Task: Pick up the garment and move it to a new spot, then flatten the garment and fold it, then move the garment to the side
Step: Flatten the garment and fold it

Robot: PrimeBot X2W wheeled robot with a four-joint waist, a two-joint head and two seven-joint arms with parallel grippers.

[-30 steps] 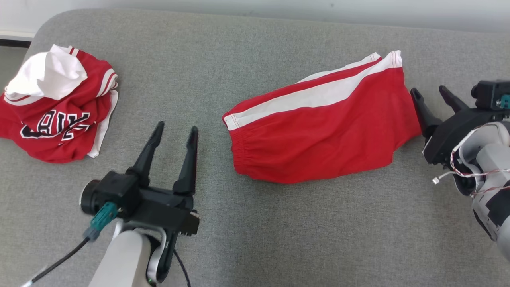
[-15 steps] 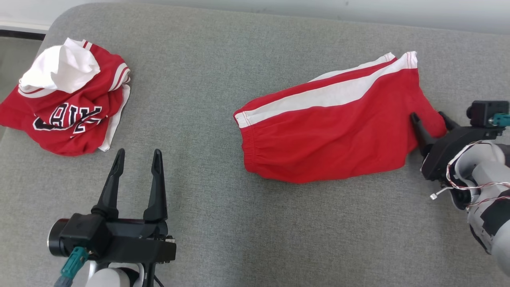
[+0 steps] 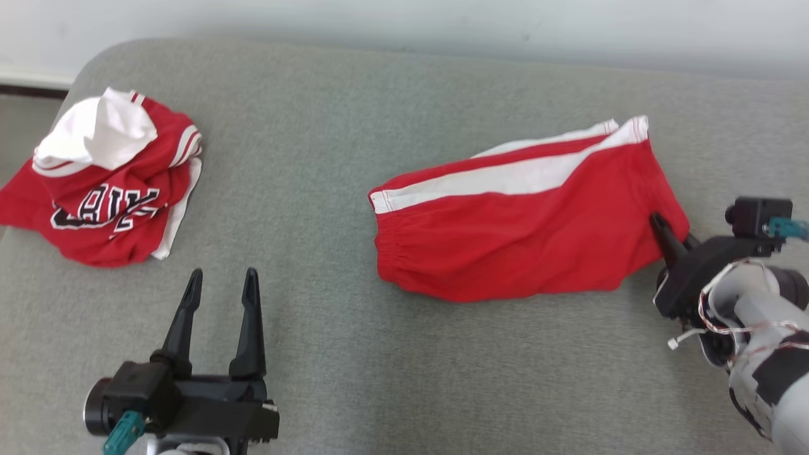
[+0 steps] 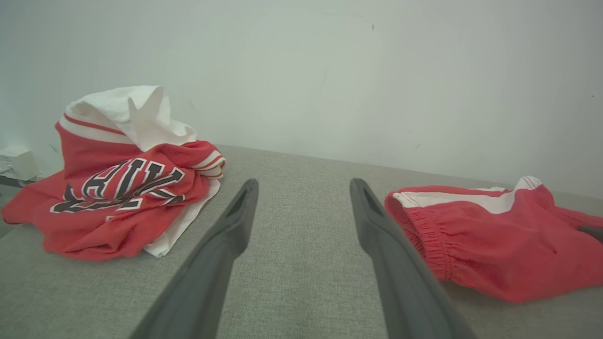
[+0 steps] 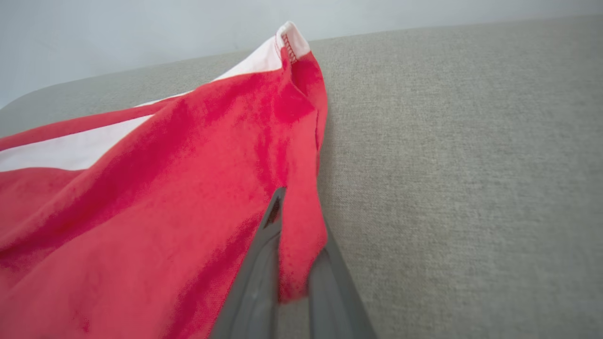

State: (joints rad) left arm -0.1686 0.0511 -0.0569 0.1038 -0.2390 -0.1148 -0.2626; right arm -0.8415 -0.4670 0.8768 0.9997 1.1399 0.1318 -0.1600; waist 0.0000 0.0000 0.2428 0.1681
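The garment (image 3: 518, 234) is a pair of red shorts with a white side stripe. It lies flattened on the grey surface at centre right, with the elastic waistband toward the left. My right gripper (image 3: 673, 234) is shut on the garment's right hem corner. In the right wrist view the red cloth (image 5: 165, 188) is pinched between the two fingers of the right gripper (image 5: 292, 226) and drapes over one fingertip. My left gripper (image 3: 223, 278) stands open at the lower left with nothing between its fingers. In the left wrist view the left gripper (image 4: 304, 188) points at bare surface, with the garment (image 4: 494, 249) to its right.
A crumpled red and white jersey (image 3: 107, 189) with black lettering sits at the far left near the surface's rounded corner; the left wrist view shows that jersey (image 4: 122, 188) on its left side. The grey padded surface (image 3: 379, 126) ends at a pale wall behind.
My right gripper moved onto the garment's right hem and closed on it. My left arm drew back toward the lower left, still open. The head camera has shifted.
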